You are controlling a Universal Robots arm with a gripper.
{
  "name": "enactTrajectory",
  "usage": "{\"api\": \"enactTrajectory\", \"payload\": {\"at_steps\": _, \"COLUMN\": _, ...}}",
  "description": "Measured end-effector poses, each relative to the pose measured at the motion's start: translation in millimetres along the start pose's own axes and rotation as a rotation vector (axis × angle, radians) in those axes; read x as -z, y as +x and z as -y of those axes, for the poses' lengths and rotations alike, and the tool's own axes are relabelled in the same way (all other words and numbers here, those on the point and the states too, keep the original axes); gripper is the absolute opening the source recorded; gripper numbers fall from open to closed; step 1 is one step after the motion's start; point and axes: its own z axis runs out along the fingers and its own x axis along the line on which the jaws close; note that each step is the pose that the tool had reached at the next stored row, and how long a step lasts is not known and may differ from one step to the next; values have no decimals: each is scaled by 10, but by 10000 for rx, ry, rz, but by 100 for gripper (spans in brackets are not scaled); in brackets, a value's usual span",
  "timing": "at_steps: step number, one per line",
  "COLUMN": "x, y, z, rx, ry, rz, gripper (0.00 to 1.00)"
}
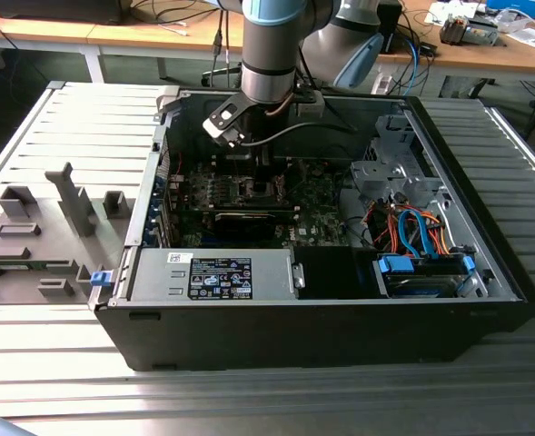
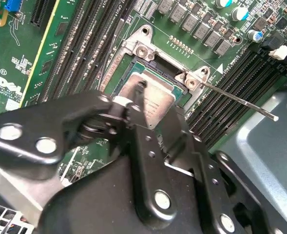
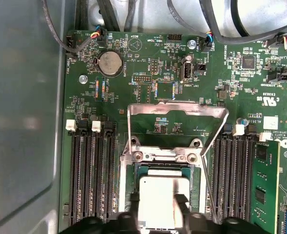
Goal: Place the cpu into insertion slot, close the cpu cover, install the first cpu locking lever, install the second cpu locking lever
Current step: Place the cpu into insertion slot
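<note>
The cpu [image 3: 158, 192] is below the empty gripper [image 3: 157, 207] and seated in the insertion slot [image 3: 163, 168], squared to its rim, the cpu cover [image 3: 177, 108] raised just beyond.

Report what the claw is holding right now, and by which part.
The claw holds nothing; the cpu lies in the insertion slot, with the cpu cover raised open.
</note>
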Motion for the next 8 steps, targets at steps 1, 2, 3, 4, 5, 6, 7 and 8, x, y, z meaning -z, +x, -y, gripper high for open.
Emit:
{"api": "enactTrajectory", "payload": {"at_steps": 1, "x": 0, "y": 0, "z": 0, "rx": 2, "ry": -1, "rz": 0, "gripper": 35}}
{"api": "enactTrajectory", "payload": {"at_steps": 2, "x": 0, "y": 0, "z": 0, "rx": 3, "ry": 0, "rz": 0, "gripper": 29}}
{"api": "enactTrajectory", "payload": {"at_steps": 3, "x": 0, "y": 0, "z": 0, "rx": 4, "ry": -1, "rz": 0, "gripper": 24}}
{"api": "enactTrajectory", "payload": {"at_steps": 4, "x": 0, "y": 0, "z": 0, "rx": 7, "ry": -1, "rz": 0, "gripper": 17}}
{"api": "enactTrajectory", "payload": {"at_steps": 5, "x": 0, "y": 0, "z": 0, "rx": 9, "ry": -1, "rz": 0, "gripper": 11}}
{"api": "enactTrajectory", "payload": {"at_steps": 6, "x": 0, "y": 0, "z": 0, "rx": 11, "ry": -1, "rz": 0, "gripper": 11}}
{"api": "enactTrajectory", "payload": {"at_steps": 7, "x": 0, "y": 0, "z": 0, "rx": 14, "ry": -1, "rz": 0, "gripper": 11}}
{"api": "enactTrajectory", "payload": {"at_steps": 8, "x": 0, "y": 0, "z": 0, "rx": 17, "ry": -1, "rz": 1, "gripper": 11}}
